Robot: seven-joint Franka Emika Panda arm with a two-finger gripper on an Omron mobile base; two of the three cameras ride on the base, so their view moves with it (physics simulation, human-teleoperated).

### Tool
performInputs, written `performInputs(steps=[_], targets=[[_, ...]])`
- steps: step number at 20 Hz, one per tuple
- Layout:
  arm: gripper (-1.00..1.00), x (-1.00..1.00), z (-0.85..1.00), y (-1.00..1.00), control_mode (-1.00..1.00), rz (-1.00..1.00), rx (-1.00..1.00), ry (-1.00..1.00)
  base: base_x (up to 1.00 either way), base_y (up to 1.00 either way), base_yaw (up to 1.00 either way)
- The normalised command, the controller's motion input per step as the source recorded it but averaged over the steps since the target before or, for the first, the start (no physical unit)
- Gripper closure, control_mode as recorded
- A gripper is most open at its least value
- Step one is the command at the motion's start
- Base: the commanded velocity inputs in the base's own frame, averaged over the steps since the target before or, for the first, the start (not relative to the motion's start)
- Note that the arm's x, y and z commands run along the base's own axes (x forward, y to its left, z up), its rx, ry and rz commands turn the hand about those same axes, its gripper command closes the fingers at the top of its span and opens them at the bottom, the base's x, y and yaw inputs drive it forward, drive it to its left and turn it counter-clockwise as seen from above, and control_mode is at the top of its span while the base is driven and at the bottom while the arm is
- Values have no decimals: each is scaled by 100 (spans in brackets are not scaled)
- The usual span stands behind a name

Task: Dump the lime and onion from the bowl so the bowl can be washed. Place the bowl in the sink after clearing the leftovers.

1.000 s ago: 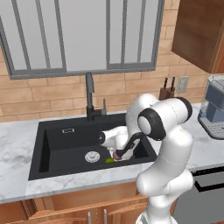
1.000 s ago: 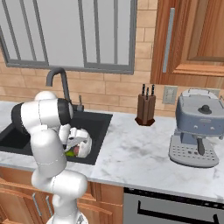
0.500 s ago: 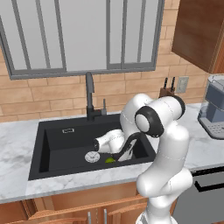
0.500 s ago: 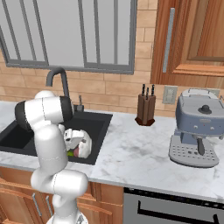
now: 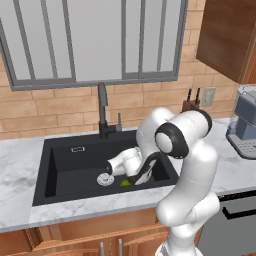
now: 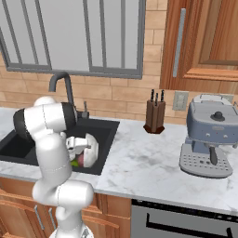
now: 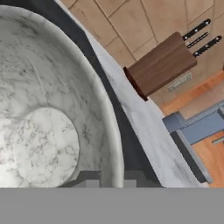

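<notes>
We have the claw (image 7: pixel 111 183) clamped on the bowl (image 6: pixel 90 149) rim, bowl tipped on edge at the sink's (image 5: pixel 70 160) right end; lime (image 5: pixel 125 183) and onion (image 6: pixel 81 160) lie beneath it.

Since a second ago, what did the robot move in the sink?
The pincer, shut on the bowl, tipped it further up on edge, still at the sink's right end. The lime and onion stay on the sink floor. Faucet and knife block stayed put.

Kitchen — sink (image 5: pixel 65 165), knife block (image 6: pixel 155 116), coffee machine (image 6: pixel 211 135)
</notes>
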Motion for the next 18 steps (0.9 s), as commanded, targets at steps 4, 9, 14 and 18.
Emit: performInputs(steps=[4, 9, 14, 18], targets=[[100, -2, 42, -7, -100, 0, 0, -14, 0, 0, 0], [100, -14, 26, 0, -100, 0, 0, -10, 0, 0, 0], [100, -16, 42, 0, -100, 0, 1, -10, 0, 0, 0], [100, -16, 48, 9, -100, 0, 10, -6, 0, 0, 0]])
